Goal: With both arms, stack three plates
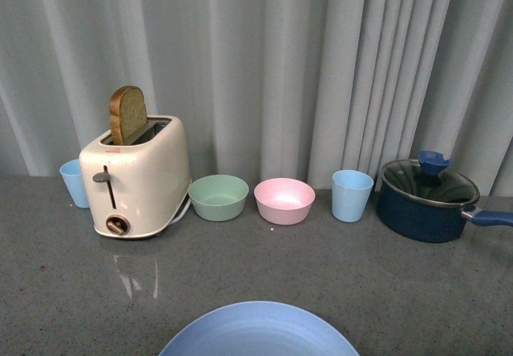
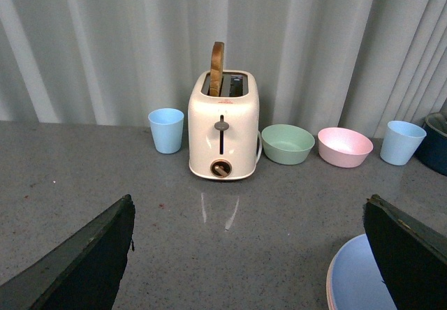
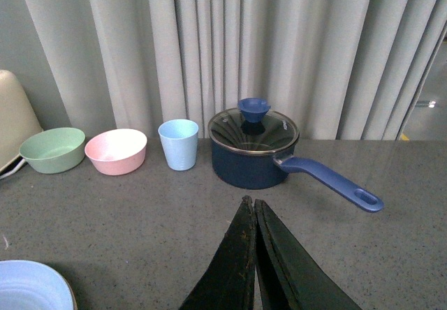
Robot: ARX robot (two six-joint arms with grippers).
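The light blue plate (image 1: 258,332) lies on the grey counter at the near edge of the front view, cut off by the frame. It also shows in the left wrist view (image 2: 356,278), where a thin pink edge (image 2: 327,289) peeks out under its rim, and in the right wrist view (image 3: 31,285). I cannot make out the beige-grey plate. My left gripper (image 2: 248,200) is open and empty, and its one finger (image 2: 408,254) stands beside the blue plate. My right gripper (image 3: 250,200) is shut and empty, above bare counter and apart from the plate. Neither arm shows in the front view.
Along the curtain at the back stand a blue cup (image 1: 74,182), a cream toaster (image 1: 140,181) with a slice of bread, a green bowl (image 1: 218,197), a pink bowl (image 1: 284,200), another blue cup (image 1: 352,195) and a lidded dark blue saucepan (image 1: 427,200).
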